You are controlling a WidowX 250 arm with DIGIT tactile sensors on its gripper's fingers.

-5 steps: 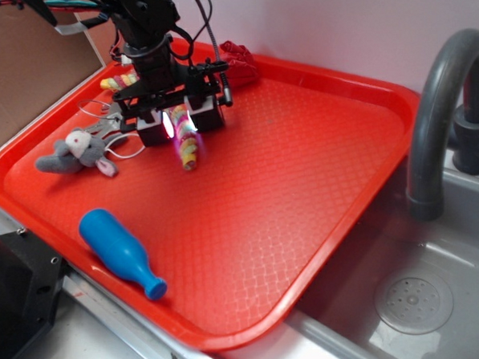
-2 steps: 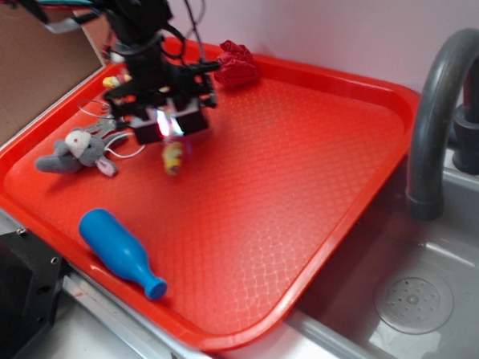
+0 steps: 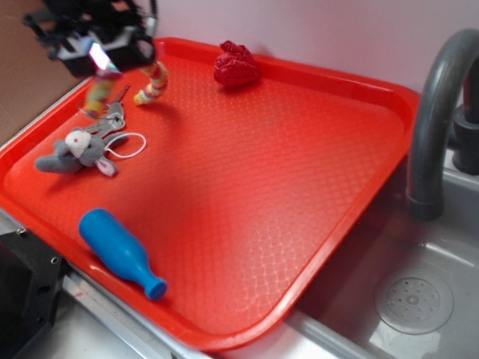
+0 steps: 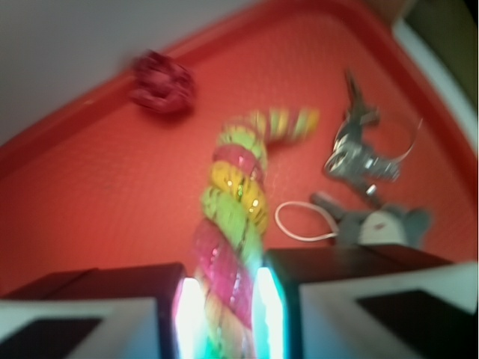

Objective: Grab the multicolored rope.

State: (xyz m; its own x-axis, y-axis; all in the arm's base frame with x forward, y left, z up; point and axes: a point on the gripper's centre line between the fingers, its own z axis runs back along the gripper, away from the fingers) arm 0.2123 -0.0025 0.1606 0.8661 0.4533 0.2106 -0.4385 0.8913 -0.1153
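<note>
- Exterior view: the gripper [image 3: 98, 60] is raised over the far left corner of the red tray [image 3: 304, 184]. The multicolored rope [image 3: 152, 83] hangs down from it; one part goes from the jaws towards the tray and a free end curls to the right, low over the tray or perhaps just touching it. The picture is blurred here, so I cannot tell if the end touches.
- Exterior view, other things: the grey plush mouse [image 3: 73, 152] with its thin white cord lies just under the rope, a small bunch of metal keys [image 3: 108, 118] is beside it, the blue bottle [image 3: 119, 252] lies near the front edge, and the dark red cloth [image 3: 236, 65] sits at the back rim. A sink [image 3: 414, 299] with a grey faucet [image 3: 437, 113] is at the right.
- Wrist view: the gripper [image 4: 223, 299] is closed narrow around the multicolored rope [image 4: 232, 202]; both pads press its sides and the rope runs away from the jaws, its far end bent to the right.
- Risk: in my judgement the hold is near one end of a soft rope. The long free part can swing, and a quick move could pull the rope out of the pads.
- Risk: the hanging end is close to the keys and the white cord, so it could catch on them and drag them.
</note>
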